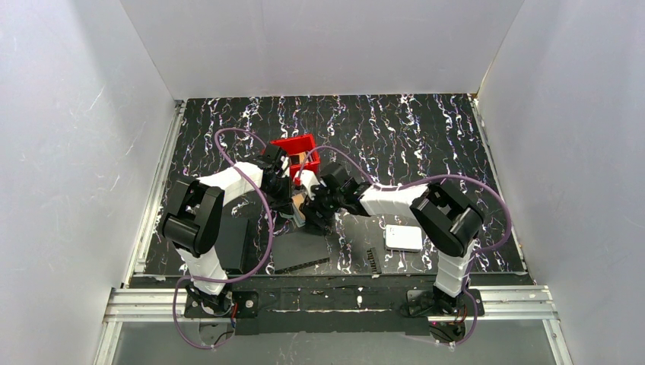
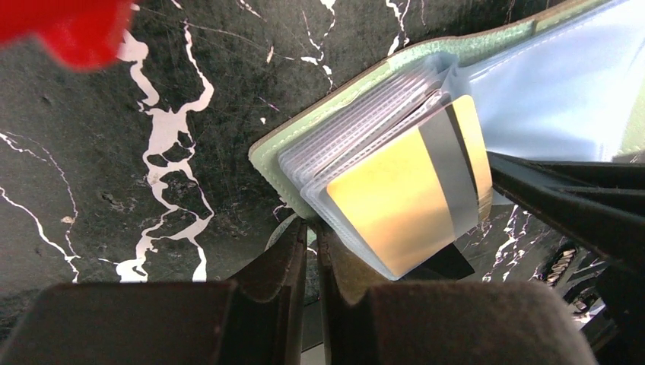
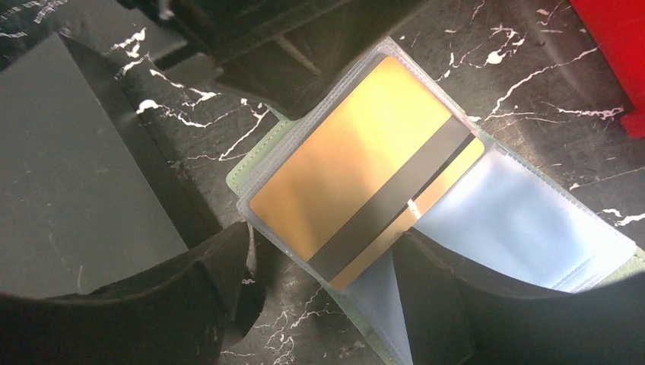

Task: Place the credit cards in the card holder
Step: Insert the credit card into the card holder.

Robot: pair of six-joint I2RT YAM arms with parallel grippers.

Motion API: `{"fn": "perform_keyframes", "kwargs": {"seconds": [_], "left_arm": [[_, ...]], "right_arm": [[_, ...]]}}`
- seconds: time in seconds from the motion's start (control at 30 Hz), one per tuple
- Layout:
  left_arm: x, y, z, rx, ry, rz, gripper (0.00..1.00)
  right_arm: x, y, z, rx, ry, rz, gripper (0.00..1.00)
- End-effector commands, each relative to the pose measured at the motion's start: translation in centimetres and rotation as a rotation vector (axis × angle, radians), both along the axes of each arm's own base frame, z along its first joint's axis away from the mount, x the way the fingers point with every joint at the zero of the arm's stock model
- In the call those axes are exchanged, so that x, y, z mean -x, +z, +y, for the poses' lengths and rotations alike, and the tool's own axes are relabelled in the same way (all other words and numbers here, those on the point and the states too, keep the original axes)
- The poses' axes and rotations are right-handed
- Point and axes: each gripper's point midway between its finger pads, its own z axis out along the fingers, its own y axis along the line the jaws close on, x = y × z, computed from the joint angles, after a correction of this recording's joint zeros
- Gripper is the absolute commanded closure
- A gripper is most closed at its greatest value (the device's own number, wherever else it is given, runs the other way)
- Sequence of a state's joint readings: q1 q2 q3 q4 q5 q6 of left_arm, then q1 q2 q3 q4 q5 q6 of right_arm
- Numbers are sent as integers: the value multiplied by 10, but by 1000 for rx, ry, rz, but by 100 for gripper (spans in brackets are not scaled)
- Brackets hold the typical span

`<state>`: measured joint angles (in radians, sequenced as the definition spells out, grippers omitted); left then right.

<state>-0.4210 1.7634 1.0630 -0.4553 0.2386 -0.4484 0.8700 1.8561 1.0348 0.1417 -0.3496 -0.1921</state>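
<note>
The grey-green card holder (image 2: 266,156) lies open on the black marbled table, its translucent pockets (image 3: 517,220) fanned out. An orange credit card (image 3: 357,160) with a dark stripe sits mostly inside one pocket, one end sticking out; it also shows in the left wrist view (image 2: 395,198). My left gripper (image 2: 312,236) is shut on the holder's green cover edge. My right gripper (image 3: 327,247) is open, its fingers (image 3: 449,289) straddling the card's protruding end, the right finger touching the pocket sheet. More tan cards (image 1: 303,158) stand in the red bin (image 1: 290,144).
Both arms meet at the table's middle just in front of the red bin. A white rounded box (image 1: 403,237) lies at the right front. Flat black rectangles (image 1: 300,252) lie near the front edge, one seen close on the left in the right wrist view (image 3: 68,175). White walls enclose the table.
</note>
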Motion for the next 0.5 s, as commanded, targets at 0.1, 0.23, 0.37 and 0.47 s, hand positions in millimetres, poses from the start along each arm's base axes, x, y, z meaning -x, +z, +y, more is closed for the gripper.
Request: {"fn": "perform_keyframes", "kwargs": {"seconds": [0.1,0.23,0.37,0.47], "left_arm": [[-36,31,-43,154,-69,-148,92],[-33,34,-40,146,-68,-148,91],[-19,46,-27,107,-74,-140,86],[-9,63,-14,84,-77,-159,78]], "right_arm": [[65,14,51,-30,268,-86,24],[43,12,44,-31,113,-22,23],[16,23,10,-119,-76,102,18],[11,42,-10,-162,-142,144,8]]}}
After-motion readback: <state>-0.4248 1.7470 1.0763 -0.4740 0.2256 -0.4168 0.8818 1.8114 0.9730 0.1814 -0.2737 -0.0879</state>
